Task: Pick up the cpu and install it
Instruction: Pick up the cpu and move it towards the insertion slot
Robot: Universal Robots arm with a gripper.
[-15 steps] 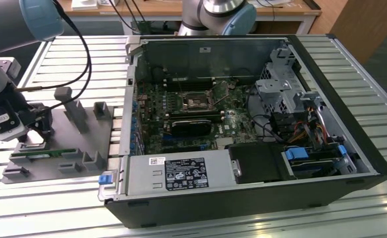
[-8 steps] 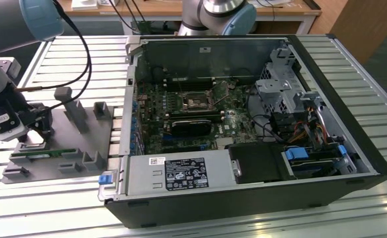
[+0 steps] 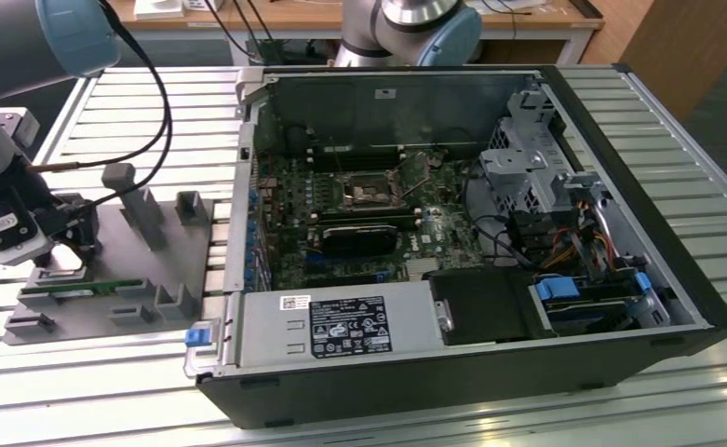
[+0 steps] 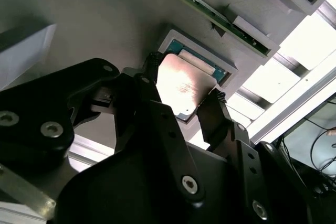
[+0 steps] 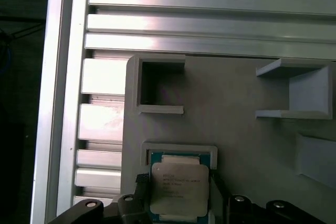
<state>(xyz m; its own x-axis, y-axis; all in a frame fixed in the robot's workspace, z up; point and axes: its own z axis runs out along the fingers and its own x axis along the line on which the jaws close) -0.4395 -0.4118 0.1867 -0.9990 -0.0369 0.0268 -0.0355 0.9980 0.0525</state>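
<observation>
The cpu is a silvery square chip with a teal-green rim, lying in a shallow framed pocket of the grey fixture plate at the exterior view's left. My gripper is down over that pocket. In both wrist views its black fingers stand at two opposite sides of the cpu, but the gripper is not yet shut on it. The chip sits at pocket level. The dark motherboard socket with a metal frame lies inside the open computer case.
The open computer case takes up the middle and the exterior view's right. A green memory stick lies on the fixture plate near the gripper. Grey upright posts stand on the plate. A second robot arm stands behind the case.
</observation>
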